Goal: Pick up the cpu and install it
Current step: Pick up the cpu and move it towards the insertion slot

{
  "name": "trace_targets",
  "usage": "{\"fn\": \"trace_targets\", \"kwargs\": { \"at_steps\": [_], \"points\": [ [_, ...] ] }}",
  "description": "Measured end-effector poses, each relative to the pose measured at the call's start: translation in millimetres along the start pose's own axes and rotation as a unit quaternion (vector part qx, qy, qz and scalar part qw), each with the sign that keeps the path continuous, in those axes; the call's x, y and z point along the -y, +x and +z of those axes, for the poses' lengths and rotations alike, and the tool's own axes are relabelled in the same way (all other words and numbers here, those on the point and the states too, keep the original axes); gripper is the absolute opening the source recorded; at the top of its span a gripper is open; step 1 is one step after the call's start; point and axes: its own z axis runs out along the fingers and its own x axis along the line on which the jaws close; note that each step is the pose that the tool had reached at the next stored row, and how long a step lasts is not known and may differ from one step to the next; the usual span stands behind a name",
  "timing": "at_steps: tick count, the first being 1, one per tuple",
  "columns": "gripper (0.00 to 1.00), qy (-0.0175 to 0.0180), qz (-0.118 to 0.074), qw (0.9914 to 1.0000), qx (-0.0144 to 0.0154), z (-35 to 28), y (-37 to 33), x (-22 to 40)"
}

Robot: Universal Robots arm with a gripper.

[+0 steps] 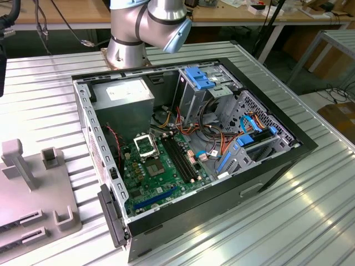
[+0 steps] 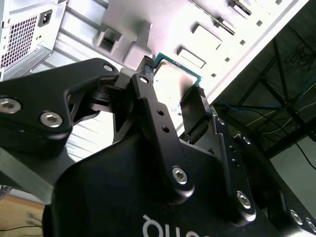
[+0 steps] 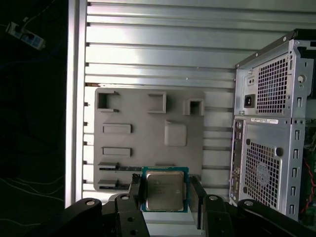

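The cpu (image 3: 164, 186) is a thin square chip with a pale silvery-beige face and a green rim. It sits between the two black fingers (image 3: 135, 193) of my gripper (image 3: 165, 193), which is shut on its edges. In both wrist views it hangs above the grey fixture plate (image 3: 143, 143); the second wrist view has the cpu (image 2: 173, 79) and gripper (image 2: 170, 88) close against the plate's pale underside. The silver-framed black socket (image 1: 145, 145) lies on the green motherboard (image 1: 166, 177) inside the open computer case (image 1: 288, 149).
The grey fixture plate (image 1: 33, 194) with upright blocks lies at the exterior view's left, beside the case. The case's rear panel (image 3: 266, 148) stands next to the plate. The arm's base (image 1: 130, 44) rises behind the case. The ribbed metal table's edge (image 3: 74, 98) borders a dark drop.
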Motion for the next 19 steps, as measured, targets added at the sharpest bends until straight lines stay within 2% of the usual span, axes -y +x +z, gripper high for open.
{"fn": "trace_targets", "kwargs": {
  "at_steps": [12,16,19],
  "points": [
    [0.48,0.0000,0.000,1.00000,0.0000,-0.1,-5.8,0.5],
    [0.48,0.0000,0.000,1.00000,0.0000,-0.2,-9.5,0.6],
    [0.48,0.0000,0.000,1.00000,0.0000,-0.2,-14.9,1.1]
  ]
}}
